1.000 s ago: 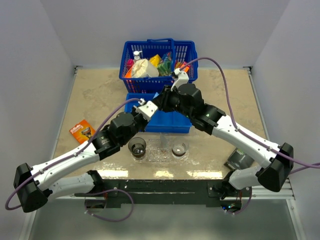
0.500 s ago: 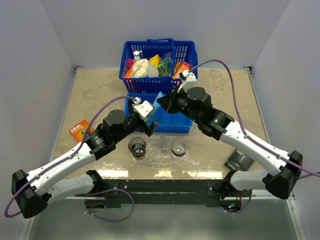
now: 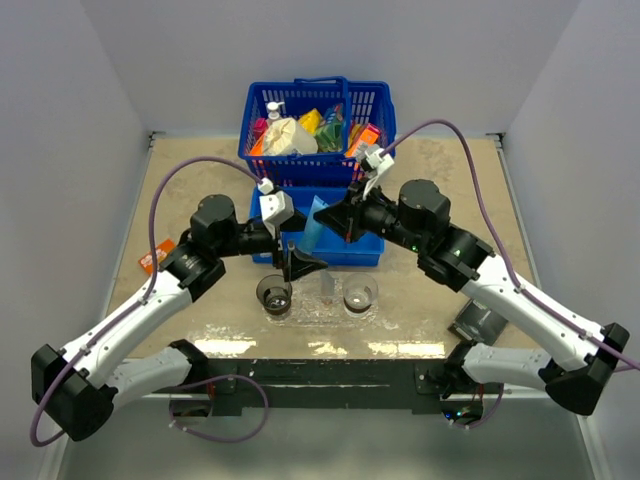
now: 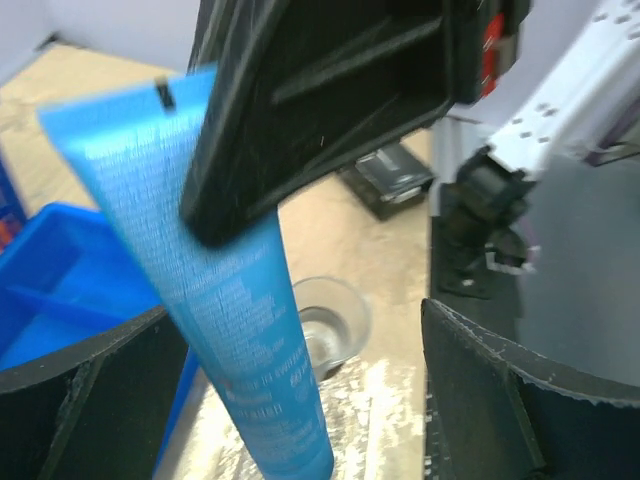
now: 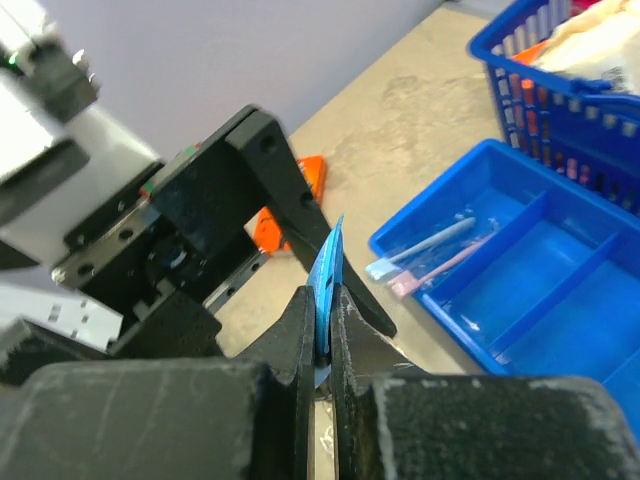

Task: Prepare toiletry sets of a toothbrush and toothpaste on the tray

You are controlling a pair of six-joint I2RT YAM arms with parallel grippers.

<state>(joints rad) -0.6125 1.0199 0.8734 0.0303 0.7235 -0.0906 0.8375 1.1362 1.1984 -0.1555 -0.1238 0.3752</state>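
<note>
A pale speckled stone-look counter point(image 3: 200, 190) is seen from above, with a blue plastic handled basket point(image 3: 316, 150) packed with goods at its far middle. A blue rectangular divided plastic bin point(image 3: 350, 250) is set just in front of it. Nearer the arms lies a clear bumpy oval plastic tray point(image 3: 318, 312), on which two smoky clear cups point(image 3: 274, 293) are stood, left and right.

A light blue flat squeeze tube of toothpaste point(image 3: 313, 222) is held aloft over the bin's middle, pinched at its flat crimped end by the tightly closed right hand point(image 5: 322, 310). The left hand point(image 3: 302, 266) is spread wide and grips nothing; in its wrist view the tube's lower end is framed between its fingers, touching neither. Two clear-wrapped slim toothbrushes point(image 5: 430, 252) are left lying in one compartment of the bin.
</note>
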